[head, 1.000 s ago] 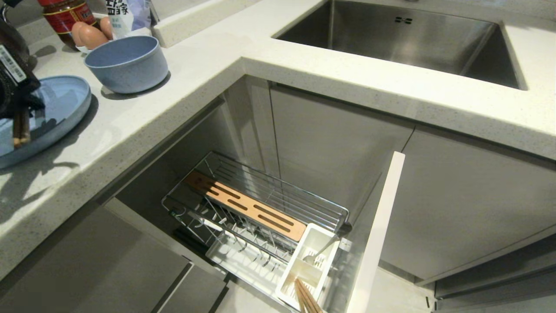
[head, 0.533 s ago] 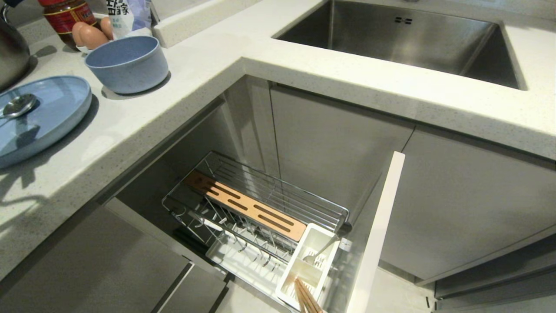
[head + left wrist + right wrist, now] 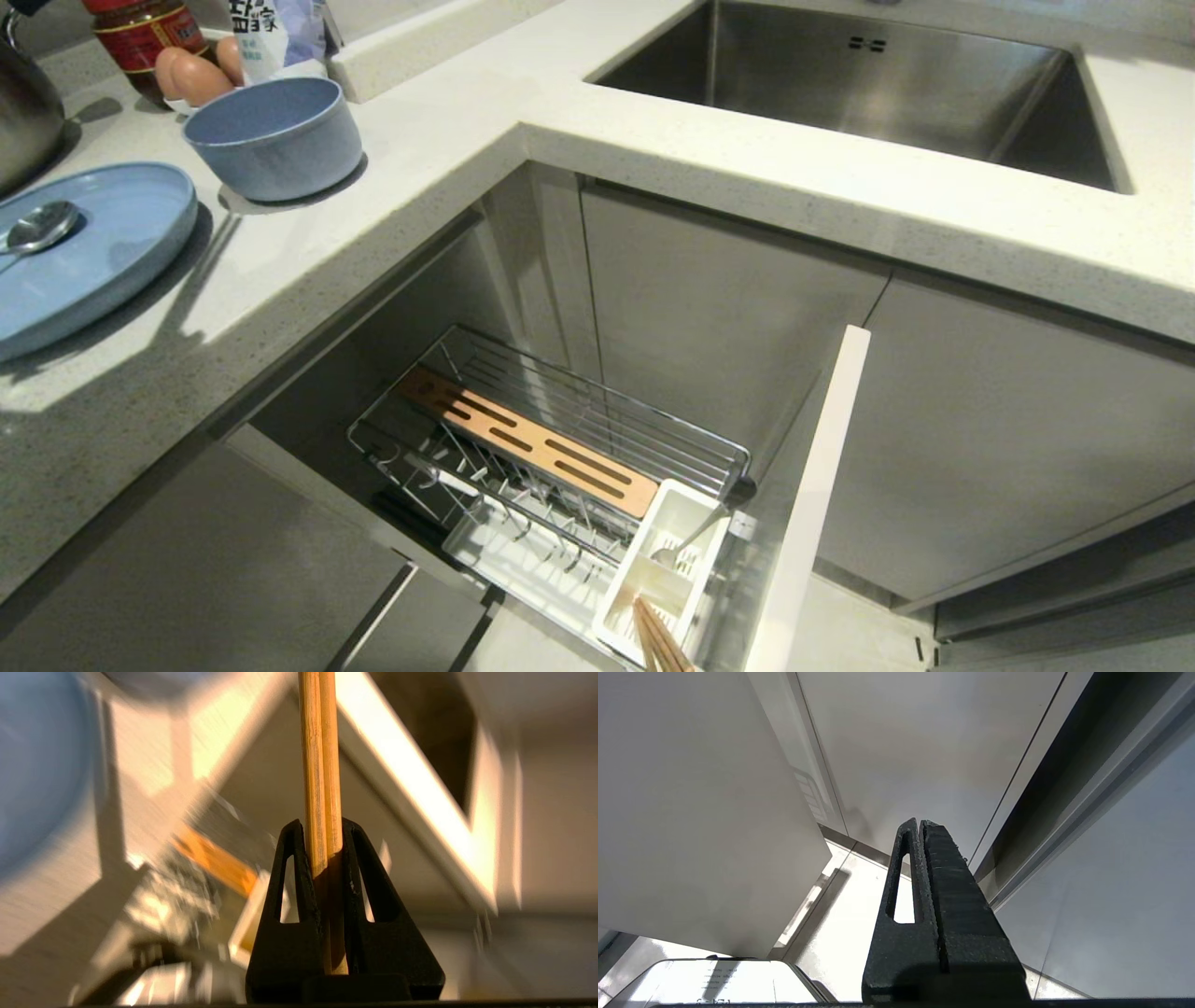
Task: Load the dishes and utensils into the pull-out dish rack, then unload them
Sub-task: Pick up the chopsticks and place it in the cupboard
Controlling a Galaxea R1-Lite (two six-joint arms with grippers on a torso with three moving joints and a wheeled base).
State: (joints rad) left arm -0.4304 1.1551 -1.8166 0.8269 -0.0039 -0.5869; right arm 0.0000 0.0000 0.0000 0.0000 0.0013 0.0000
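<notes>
Your left gripper (image 3: 322, 828) has a pair of wooden chopsticks (image 3: 320, 765) pinched tight between its fingers (image 3: 292, 877), sticks jutting past the tips. Beyond them, blurred, lies the pull-out dish rack (image 3: 210, 858). Right gripper (image 3: 920, 823) fully closed, empty, beside cabinet fronts.

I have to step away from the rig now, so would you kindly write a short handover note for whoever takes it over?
Left gripper: jaws shut on a pair of chopsticks, outside the head view.
Right gripper: jaws shut, empty, parked low beside the cabinet fronts.
On the counter: blue plate with a spoon lying on it, blue bowl beside it.
Pull-out rack: open; its white caddy holds another pair of chopsticks and one metal utensil.
Done: those caddy items.
Left: held chopsticks, spoon, plate and bowl; then unload everything.
</notes>
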